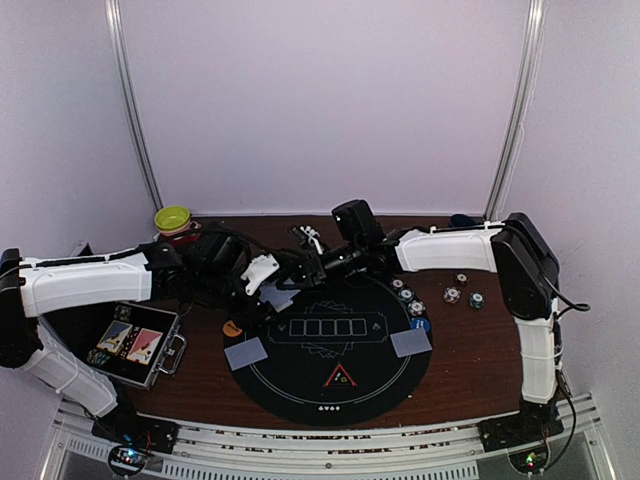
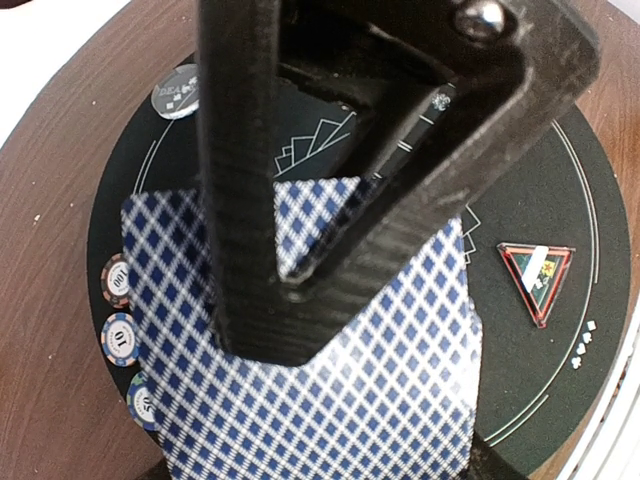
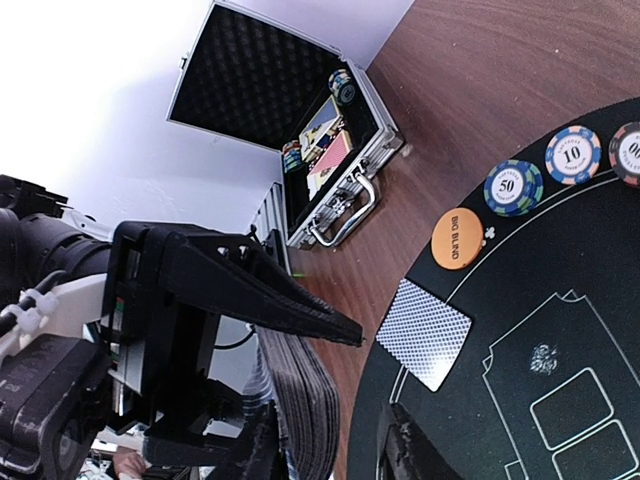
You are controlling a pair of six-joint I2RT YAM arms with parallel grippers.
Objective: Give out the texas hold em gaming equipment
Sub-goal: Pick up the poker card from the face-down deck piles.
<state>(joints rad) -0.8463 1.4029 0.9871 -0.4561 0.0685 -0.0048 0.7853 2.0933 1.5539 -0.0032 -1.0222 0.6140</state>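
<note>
Setup is a dark brown wooden desk (image 1: 480, 350) inside a booth with pale lilac-white walls (image 1: 330, 100) and two silver metal poles (image 1: 135, 110) running up the back. There's a ribbed metal rail (image 1: 330, 455) along the near edge.

A round black felt mat (image 1: 300, 395) with five white card outlines sits in the middle of the wood. Clock positions below are on the mat, seen from above.

- The red triangle marker (image 1: 340, 376) is towards 6.
- One face-down grey-blue card (image 1: 246, 352) is at 9 and another at 3.
- The orange disc button (image 1: 232, 327) sits right at the rim between 9 and 10.
- A row of small edge-striped poker chips (image 1: 407, 295) runs along the rim at 2, with the blue disc button (image 1: 421, 324) just below them.
- Three more loose chips (image 1: 452, 295) lie on bare wood further out at 2.

Both arms meet over the mat at about 11. The left hand (image 2: 290, 300) is clamped on the deck of blue-and-white diamond-backed playing cards (image 2: 400, 380), held above the felt. The right hand (image 3: 330, 455) has its fingers apart on either side of the deck's edge. There's a visible gap on one side, and I can't tell if it's touching a card.

An open aluminium case (image 1: 165, 365) sits at the desk's 8, and a yellow-green bowl (image 1: 173, 216) at its 11.
</note>
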